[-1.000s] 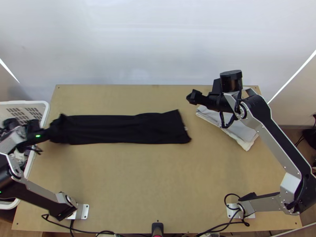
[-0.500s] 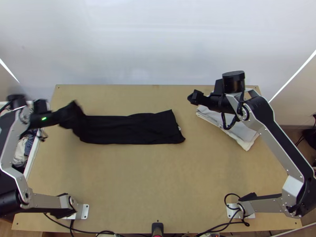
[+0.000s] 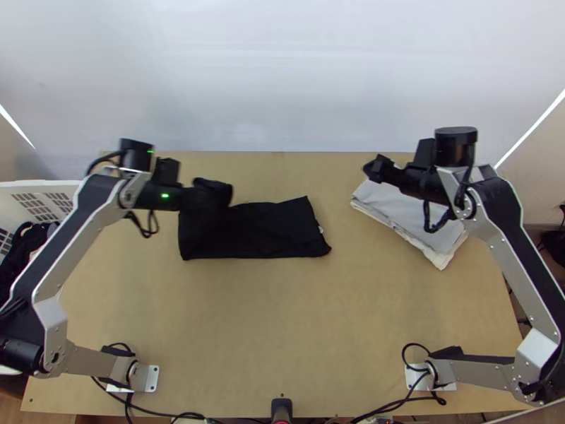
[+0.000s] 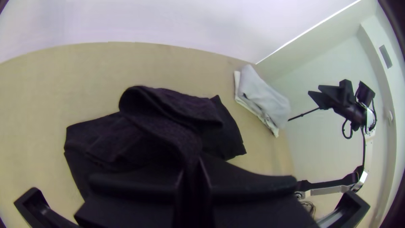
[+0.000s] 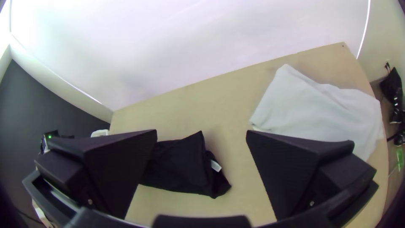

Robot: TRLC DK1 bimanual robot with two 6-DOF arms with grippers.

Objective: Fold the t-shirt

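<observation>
Table: light wood, carrying both arm bases along its near edge (image 3: 282, 318).
Left arm: base at lower left; links extend up and inward over the table (image 3: 78, 226).
Right arm: base at lower right; links rise along the right side, then turn inward (image 3: 519, 265).
Basket: white, perforated, at the table's left edge, with dark cloth (image 3: 27, 249) inside (image 3: 42, 185).
T-shirt: black, laid as a folded strip left of the table's middle, its left end raised; the raised part curves in a loop over the lying part (image 3: 268, 230).
Light cloth: white and pale grey, folded flat in layers, well right of the T-shirt and apart from it, set at a slant (image 3: 406, 212).
Left gripper: above the strip's left portion; fingers clamped together on the T-shirt's raised part (image 3: 194, 197).
Right gripper: raised near the light cloth's far left corner; fingers wide apart, nothing between them (image 3: 373, 169).
Tag: small, white, at the T-shirt's right end (image 5: 216, 166).
</observation>
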